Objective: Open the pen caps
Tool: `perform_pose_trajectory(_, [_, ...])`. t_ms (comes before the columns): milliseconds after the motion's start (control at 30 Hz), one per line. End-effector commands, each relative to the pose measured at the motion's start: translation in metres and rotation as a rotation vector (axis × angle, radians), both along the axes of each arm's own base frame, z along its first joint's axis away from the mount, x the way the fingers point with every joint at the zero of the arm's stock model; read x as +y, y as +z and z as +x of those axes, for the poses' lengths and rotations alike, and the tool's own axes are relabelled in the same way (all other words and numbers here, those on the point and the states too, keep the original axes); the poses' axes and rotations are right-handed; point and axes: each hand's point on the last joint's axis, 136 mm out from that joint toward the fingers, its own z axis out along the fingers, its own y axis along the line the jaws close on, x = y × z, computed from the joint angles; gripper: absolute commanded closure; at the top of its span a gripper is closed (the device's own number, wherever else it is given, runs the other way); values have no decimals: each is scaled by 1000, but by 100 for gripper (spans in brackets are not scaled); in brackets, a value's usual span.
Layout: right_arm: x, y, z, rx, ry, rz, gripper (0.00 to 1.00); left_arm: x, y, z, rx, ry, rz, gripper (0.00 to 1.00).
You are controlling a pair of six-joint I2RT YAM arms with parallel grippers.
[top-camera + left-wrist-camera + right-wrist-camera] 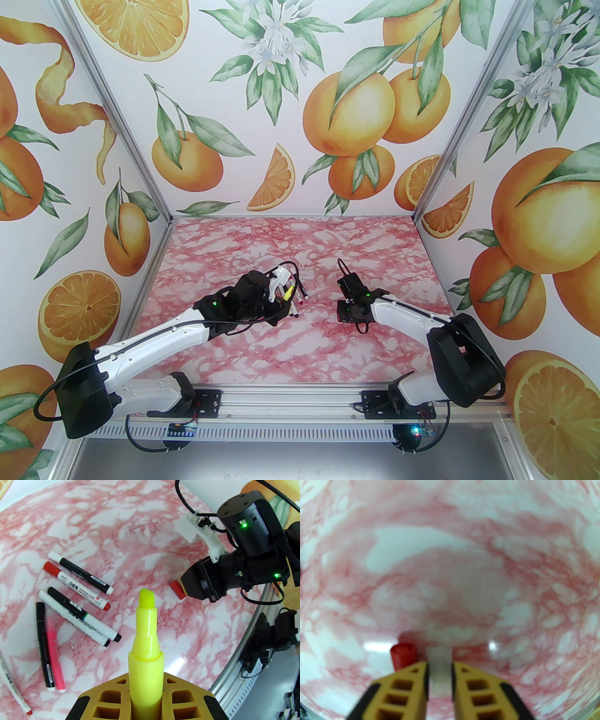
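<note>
Yellow highlighter [145, 630]: upright in the left wrist view, chisel tip bare.
Left gripper [146, 681]: jaws closed tight on the highlighter's barrel.
Right gripper [440, 667]: jaws narrowed onto a whitish cap [438, 658], pinched between the fingers just above the table [511, 562].
Red cap [403, 654]: outside the jaws, just beside one finger, on the table.
Left wrist view adds: capped markers [77, 590] lying in a loose cluster, well apart from the red cap.

Clamping uncapped yellow highlighter [144, 639] in left gripper [146, 681], chisel tip bare. Left on pink marble table [131, 538]: seven markers [79, 580] lying loose. Just beside right gripper [187, 585]: red cap [177, 589].
</note>
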Motion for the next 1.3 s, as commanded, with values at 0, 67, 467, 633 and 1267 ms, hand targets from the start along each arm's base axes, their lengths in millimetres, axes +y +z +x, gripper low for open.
perform_pose_trajectory(0, [2,13,12,-46,-9,12,69,6,4,7,-12,47,2,95])
perform_pose_trajectory(67, [2,19,12,-62,-11,18,68,12,2,10,-19,79,20,95])
perform_pose_trajectory(467, [22,94,-8,-247,60,260,49,79,-46,48,30,334,192,94])
perform_pose_trajectory(633, [34,125,-22,-320,111,386,37,98,-68,63,41,412,280,94])
perform_pose_trajectory(1267, [50,146,-48,-367,187,562,13,132,-136,86,83,520,526,90])
